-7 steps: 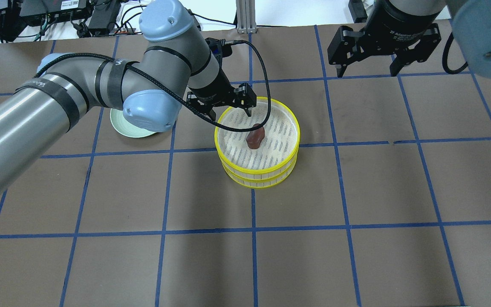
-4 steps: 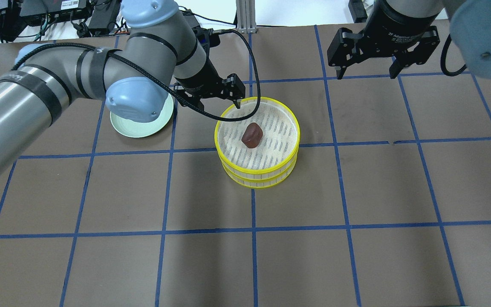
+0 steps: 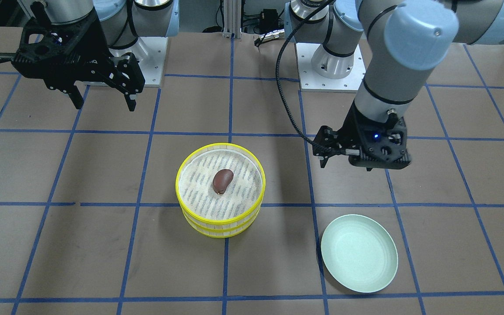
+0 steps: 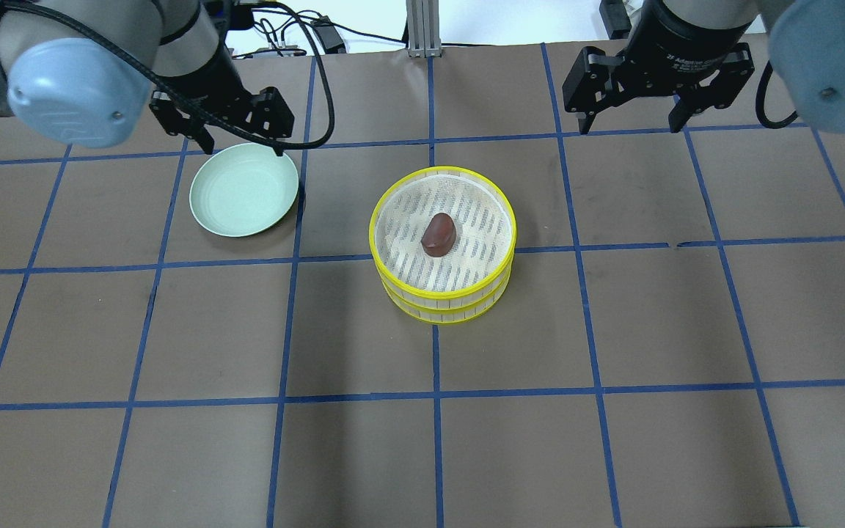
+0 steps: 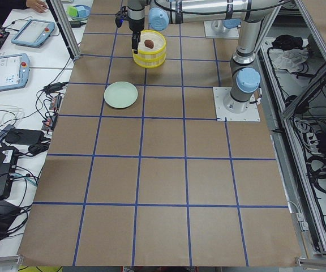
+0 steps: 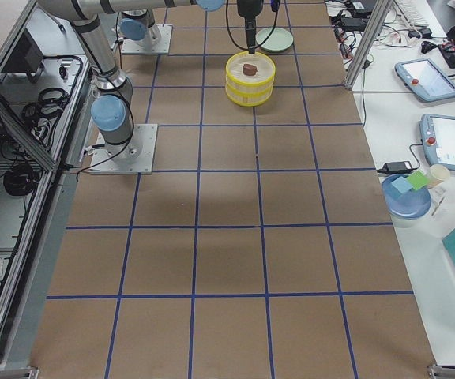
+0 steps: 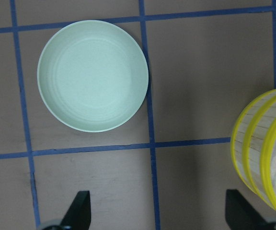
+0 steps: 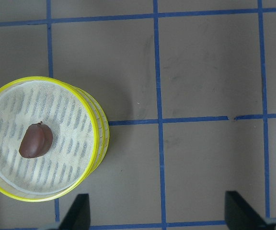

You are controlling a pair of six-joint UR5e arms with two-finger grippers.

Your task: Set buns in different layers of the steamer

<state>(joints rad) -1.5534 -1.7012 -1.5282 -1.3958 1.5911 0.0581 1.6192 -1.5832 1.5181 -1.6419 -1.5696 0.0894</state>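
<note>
On the upper of two stacked yellow-rimmed round steamer trays lies the glossy reddish-brown oval bun, roughly between left jaws and right jaws, both parted and empty, the left seemingly nearer.

Showed a glossy dark reddish-brown bun, steamer layers with bright yellow rims, pale slatted walls and white grey-striped cloth, a plain pale green plate, a brown table gridded in blue
</note>
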